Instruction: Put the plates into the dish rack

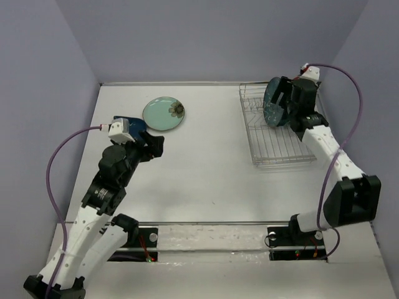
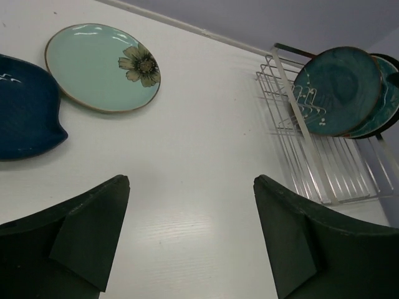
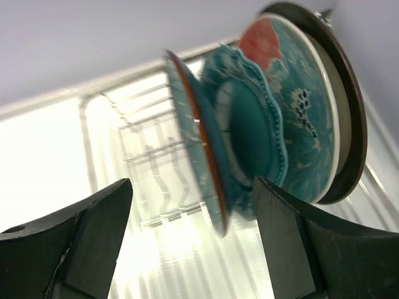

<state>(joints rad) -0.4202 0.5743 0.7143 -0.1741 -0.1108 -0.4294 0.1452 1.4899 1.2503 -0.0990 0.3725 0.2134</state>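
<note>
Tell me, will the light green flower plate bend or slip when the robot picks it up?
It probably won't bend: the mint plate looks like hard, glazed ceramic. Its shine suggests it could be slippery to grip. It lies flat on the table, so the thin rim may be tricky to get under, and it would likely chip if dropped.

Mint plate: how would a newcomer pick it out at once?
On the table's far left, across from the dish rack, two plates lie flat. The pale mint plate is the round one with a dark flower, unlike the squarish navy plate beside it.
</note>
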